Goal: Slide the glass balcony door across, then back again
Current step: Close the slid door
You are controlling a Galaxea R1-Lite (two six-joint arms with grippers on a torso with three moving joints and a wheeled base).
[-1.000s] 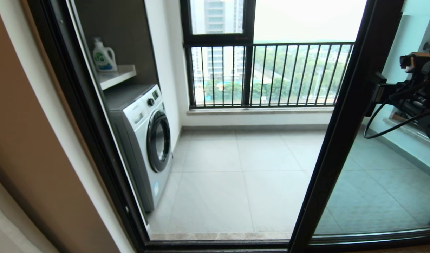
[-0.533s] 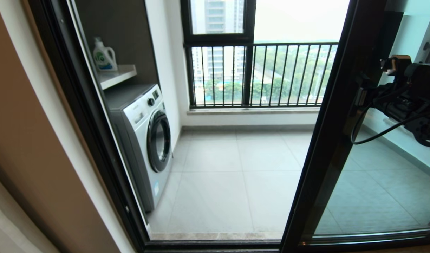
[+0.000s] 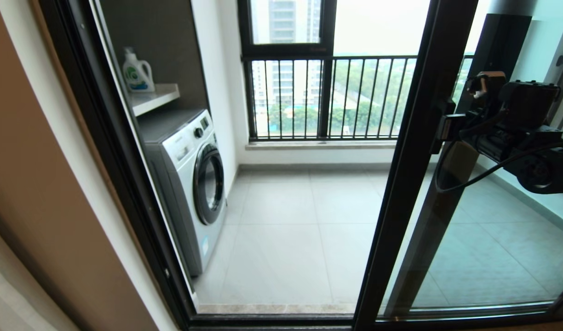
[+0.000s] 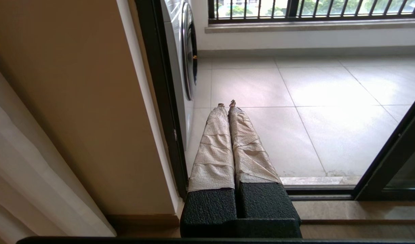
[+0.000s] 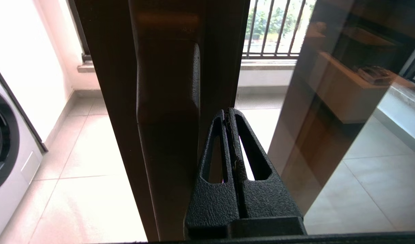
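The right gripper (image 5: 229, 113) — fingers pressed together — sits against the door (image 3: 403, 174) upright beside its handle (image 5: 166, 84). The door stands partway across the opening — left gripper (image 4: 227, 103) closed, low by the threshold.

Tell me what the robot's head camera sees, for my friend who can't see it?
The right gripper presses against the dark upright of the glass balcony door, which stands partway across the doorway. Through the opening are a white washing machine, a detergent bottle on a shelf, and a window with black railing bars.
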